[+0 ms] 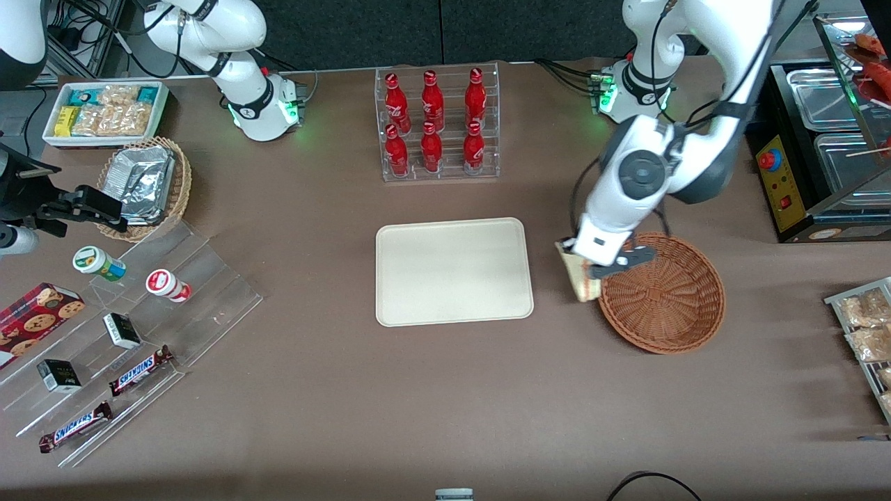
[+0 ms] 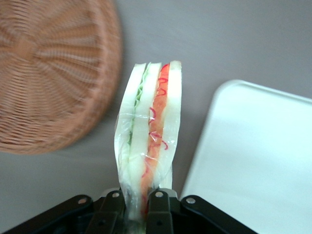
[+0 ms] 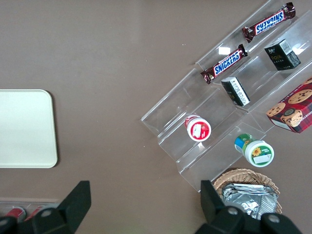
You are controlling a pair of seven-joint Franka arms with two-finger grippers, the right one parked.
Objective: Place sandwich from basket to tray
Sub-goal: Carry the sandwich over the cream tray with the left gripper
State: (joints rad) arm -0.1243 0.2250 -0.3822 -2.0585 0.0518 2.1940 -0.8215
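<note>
The hand (image 2: 138,204) hides the sandwich's (image 2: 148,131) lower end, and the arm covers part of the basket (image 1: 661,296) rim.

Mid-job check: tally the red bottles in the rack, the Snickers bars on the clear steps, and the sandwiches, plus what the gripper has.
Red bottles: 6
Snickers bars: 2
Sandwich: 1, held by the gripper between basket and tray
Total: 9
</note>
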